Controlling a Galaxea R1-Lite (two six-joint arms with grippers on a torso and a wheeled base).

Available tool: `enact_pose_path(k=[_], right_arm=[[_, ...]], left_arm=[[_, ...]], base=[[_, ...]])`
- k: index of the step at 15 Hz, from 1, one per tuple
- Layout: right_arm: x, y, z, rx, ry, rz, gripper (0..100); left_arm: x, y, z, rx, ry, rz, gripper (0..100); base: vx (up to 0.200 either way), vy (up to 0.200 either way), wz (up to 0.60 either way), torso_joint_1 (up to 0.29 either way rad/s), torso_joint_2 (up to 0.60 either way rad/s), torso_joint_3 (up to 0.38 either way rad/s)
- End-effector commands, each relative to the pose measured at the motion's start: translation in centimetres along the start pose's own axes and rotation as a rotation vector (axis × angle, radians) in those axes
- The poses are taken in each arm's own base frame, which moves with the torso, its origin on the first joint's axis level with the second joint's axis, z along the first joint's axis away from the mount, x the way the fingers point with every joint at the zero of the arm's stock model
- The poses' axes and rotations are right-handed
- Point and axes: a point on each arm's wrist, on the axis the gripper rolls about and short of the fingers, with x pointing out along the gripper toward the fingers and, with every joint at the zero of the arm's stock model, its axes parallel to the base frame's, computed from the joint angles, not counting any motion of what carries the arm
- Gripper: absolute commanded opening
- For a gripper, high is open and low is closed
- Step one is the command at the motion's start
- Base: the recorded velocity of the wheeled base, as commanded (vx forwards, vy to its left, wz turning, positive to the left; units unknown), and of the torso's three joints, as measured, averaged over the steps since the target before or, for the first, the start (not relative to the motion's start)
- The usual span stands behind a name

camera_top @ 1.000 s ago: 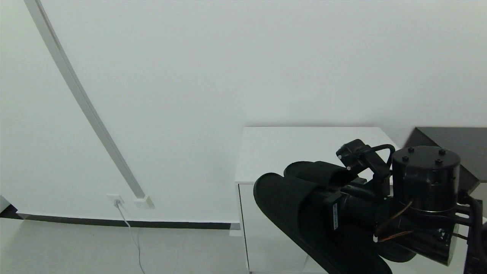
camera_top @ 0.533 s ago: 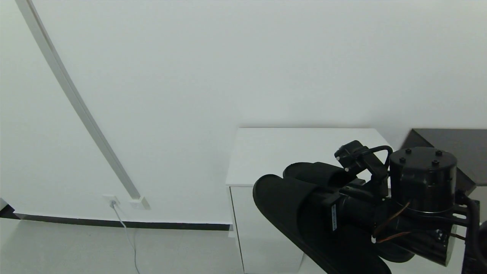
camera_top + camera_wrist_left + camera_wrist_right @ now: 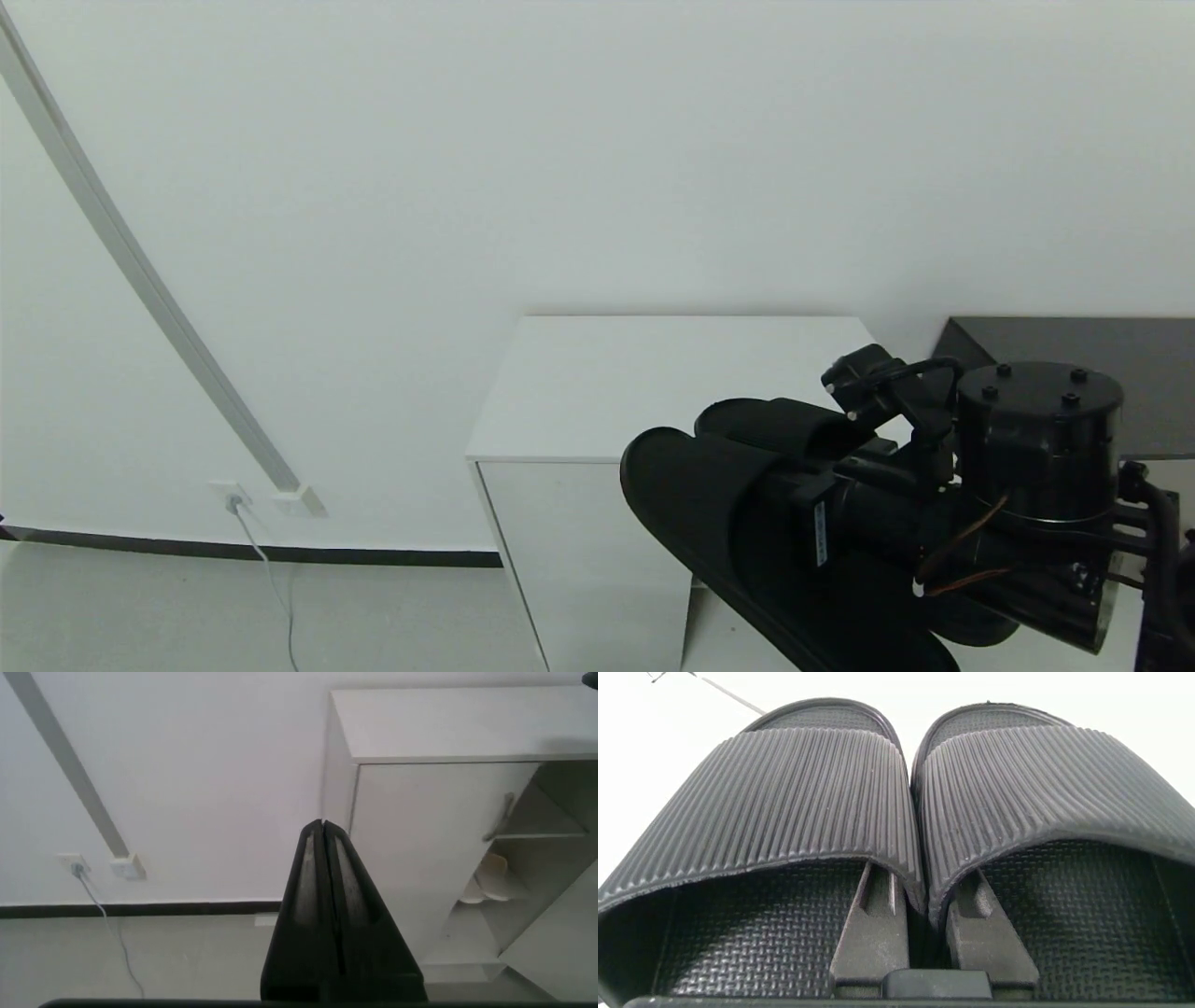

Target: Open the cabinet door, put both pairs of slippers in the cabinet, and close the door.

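Observation:
My right gripper (image 3: 794, 476) holds a pair of black slippers (image 3: 709, 495) in front of a white cabinet (image 3: 653, 383), at about the height of its top. The right wrist view has the ribbed black slippers (image 3: 813, 793) side by side, my right gripper (image 3: 920, 919) shut on their two touching inner edges, one finger inside each strap. My left gripper (image 3: 323, 829) is shut with nothing in it and points toward the cabinet (image 3: 420, 840). The cabinet's right side stands open, with a pale pair of slippers (image 3: 488, 882) on a shelf beside a door handle (image 3: 505, 817).
A dark surface (image 3: 1074, 355) adjoins the cabinet on the right. On the wall to the left are a slanted white conduit (image 3: 140, 271), a socket (image 3: 231, 495) and a cable hanging to the grey floor (image 3: 140, 616).
The whole head picture has shifted left, so the camera has moved; the cabinet shows farther left. My right arm and the black slippers keep their place in the picture.

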Motion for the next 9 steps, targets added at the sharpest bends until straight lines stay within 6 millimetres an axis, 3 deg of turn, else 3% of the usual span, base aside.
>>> enact_pose_path(k=[1, 4, 9], right_arm=[[-0.01, 0.01, -0.03, 0.000, 0.001, 0.001, 0], [-0.01, 0.01, -0.03, 0.000, 0.001, 0.001, 0], [-0.02, 0.01, -0.07, 0.000, 0.002, 0.000, 0]], left_arm=[[0.01, 0.00, 0.00, -0.002, 0.001, 0.001, 0], [0.00, 0.00, 0.00, -0.002, 0.000, 0.001, 0], [0.01, 0.00, 0.00, -0.003, 0.001, 0.001, 0]], base=[[0.000, -0.200, 0.00, 0.002, 0.01, 0.002], [0.000, -0.200, 0.00, 0.002, 0.01, 0.001], [0.000, 0.000, 0.00, 0.000, 0.00, 0.000]])
